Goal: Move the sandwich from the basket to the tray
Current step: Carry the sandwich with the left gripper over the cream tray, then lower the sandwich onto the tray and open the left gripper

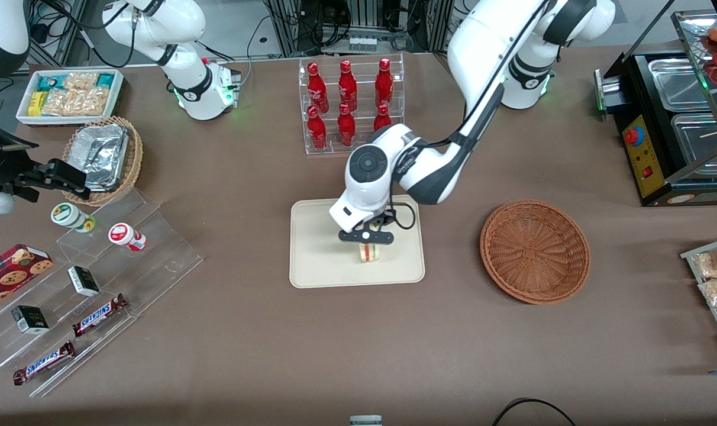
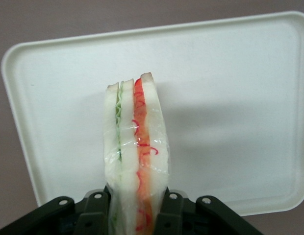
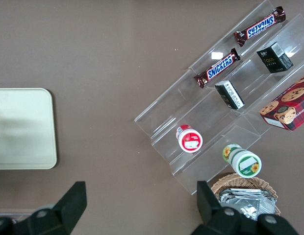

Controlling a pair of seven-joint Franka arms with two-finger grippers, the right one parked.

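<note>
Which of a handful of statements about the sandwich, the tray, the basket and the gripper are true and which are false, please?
1. The gripper is shut on the sandwich. True; the wrist view shows the fingers pressing both sides of the wrapped wedge.
2. The sandwich lies in the basket. False; the basket holds nothing, and the sandwich is over the tray.
3. The gripper is above the tray. True.
4. The basket sits on the tray. False; it rests on the table beside the tray, toward the working arm's end.
5. The sandwich's filling shows red and green layers. True.
</note>
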